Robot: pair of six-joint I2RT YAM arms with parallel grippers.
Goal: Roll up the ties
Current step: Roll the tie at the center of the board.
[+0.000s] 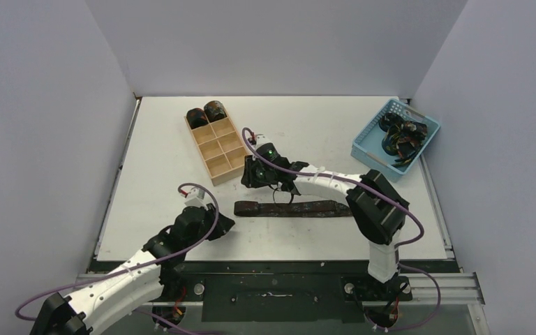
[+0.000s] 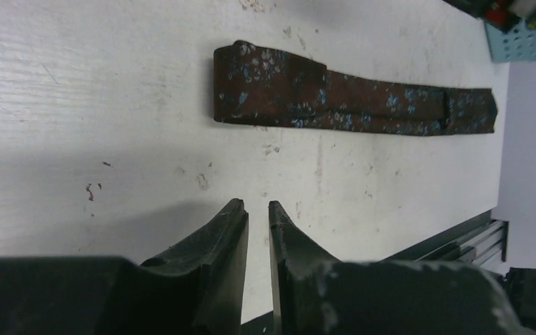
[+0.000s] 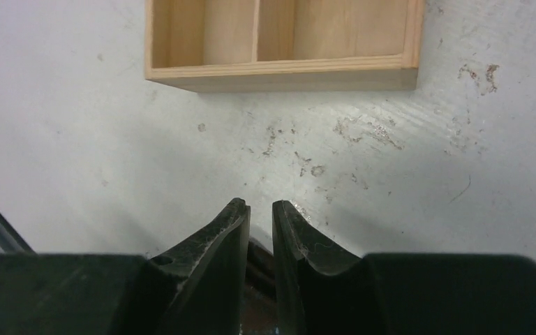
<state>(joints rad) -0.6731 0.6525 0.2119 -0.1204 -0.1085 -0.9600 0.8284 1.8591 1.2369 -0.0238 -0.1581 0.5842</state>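
My left claw [image 2: 258, 208] hangs over the near left part of the bench [image 1: 160, 174]. Its two fingers are drawn almost together, leaving only a thin slit. Bare bench shows through that slit and nothing is pinched in it.

Just beyond its tips, and apart from them, the tie [image 2: 349, 101] lies flat and stretched out across the bench. It is dark brown fabric with small bluish flecks. From above, it runs left to right in front of both arms, its left end near my left claw and its right end by my right arm.

My right claw [image 3: 260, 206] hovers over the bench between the tie and the wooden tray [image 3: 279, 66], pointing at the tray's near wall without touching it. Its fingers also stand close, with a narrow gap at the tips. Deep in that gap there is something dark and reddish. I cannot tell whether it is cloth being pinched or only something seen beneath the claw.

Two rolled ties [image 1: 206, 114] sit side by side in the two farthest compartments of the tray. At the far right of the bench, well apart from both claws, a light blue basket [image 1: 373, 124] holds a tangle of ties [image 1: 403, 136].
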